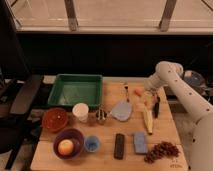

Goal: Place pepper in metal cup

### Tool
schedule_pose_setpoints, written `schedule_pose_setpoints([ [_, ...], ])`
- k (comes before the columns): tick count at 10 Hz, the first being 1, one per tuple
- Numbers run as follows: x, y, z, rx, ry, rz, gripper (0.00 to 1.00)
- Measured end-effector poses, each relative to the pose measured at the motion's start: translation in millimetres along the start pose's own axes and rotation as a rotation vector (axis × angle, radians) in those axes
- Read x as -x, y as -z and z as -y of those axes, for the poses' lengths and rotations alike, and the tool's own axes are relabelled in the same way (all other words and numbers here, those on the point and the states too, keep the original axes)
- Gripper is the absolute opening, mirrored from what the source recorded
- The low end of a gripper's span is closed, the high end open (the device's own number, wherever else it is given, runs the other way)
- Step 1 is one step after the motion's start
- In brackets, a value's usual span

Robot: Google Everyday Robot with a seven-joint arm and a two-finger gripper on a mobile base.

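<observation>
step: reach | my gripper (150, 98) sits just beside pepper (137, 91), jaws wide and empty to straddle it | metal cup (101, 116) stands well left, awaiting drop

Shiny steel cup (101, 117) (matt wooden table (104, 160))

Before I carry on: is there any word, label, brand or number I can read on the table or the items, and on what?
None can be read.
Metal cup, white cup, green tray: no lettering can be made out.
Dark bar, blue block: any print is too small to tell.
Gripper, just right of the pepper: no label can be made out.
</observation>
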Motion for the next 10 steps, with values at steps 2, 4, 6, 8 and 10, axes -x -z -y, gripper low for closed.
schedule_pose_setpoints([
  [2,0.8,-7.4,-2.1,0.001,0.002,0.003,0.73],
  [4,-1.3,-24.1,-6.1,0.007,-0.003,-0.007,0.73],
  [6,-7.3,-42.4,-7.7,0.020,-0.013,-0.024,0.73],
  [8,-11.1,-50.5,-5.4,0.026,-0.024,-0.035,0.73],
  [10,-17.6,-54.5,-2.5,0.032,-0.037,-0.045,0.73],
])
